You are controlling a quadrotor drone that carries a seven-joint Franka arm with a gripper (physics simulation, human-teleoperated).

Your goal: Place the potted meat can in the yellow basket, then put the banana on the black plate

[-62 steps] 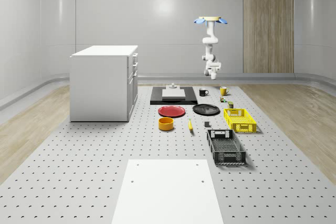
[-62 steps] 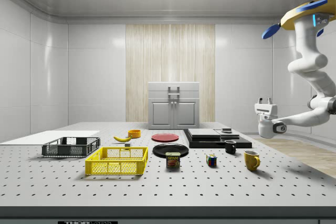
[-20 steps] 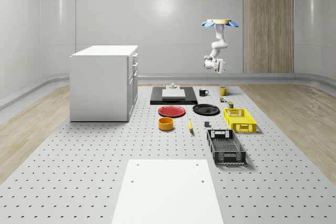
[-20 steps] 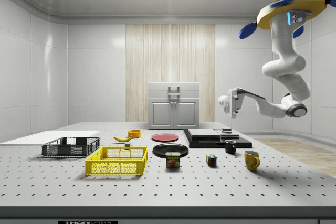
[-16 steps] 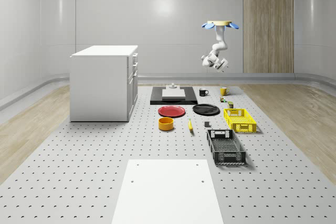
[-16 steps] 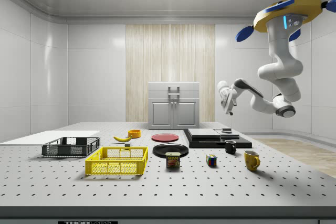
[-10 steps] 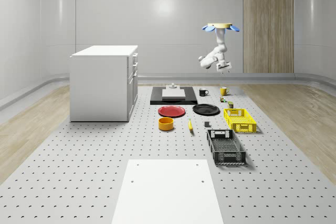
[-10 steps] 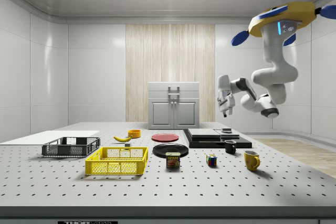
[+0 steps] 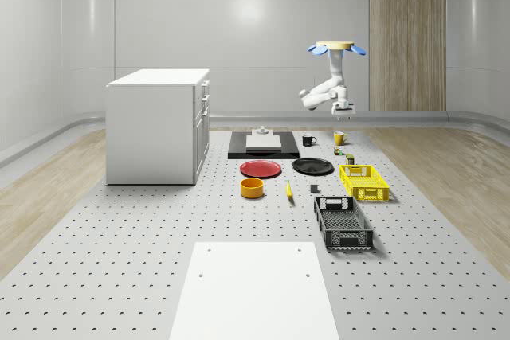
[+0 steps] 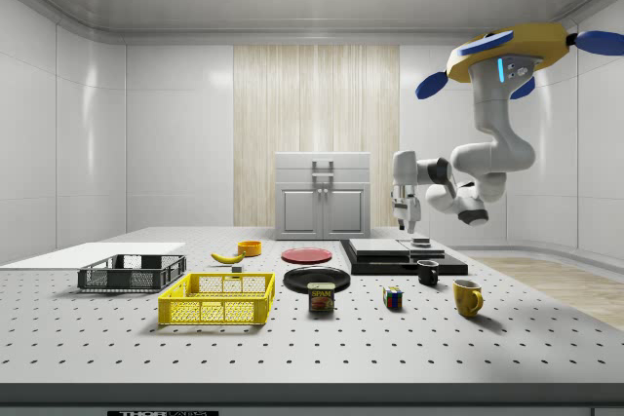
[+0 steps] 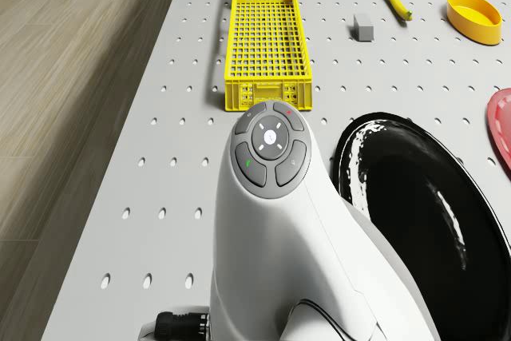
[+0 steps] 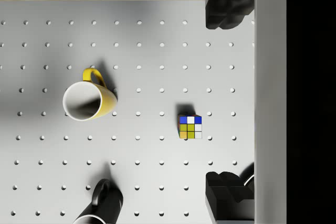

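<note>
Perforated grey table (image 9: 143, 244), drone (image 10: 511, 50) hovering above

A white cabinet (image 9: 158, 125) stands on the perforated table (image 9: 119, 252) toward the whole-scene view's left. Near the middle lie a red plate (image 9: 260, 169) and an orange bowl (image 9: 252, 188), with a black crate (image 9: 343, 223) nearer the camera. At the far end sit a yellow mug (image 12: 86, 99), a black mug (image 12: 101, 203) and a colour cube (image 12: 190, 127), all apart from one another.
</note>
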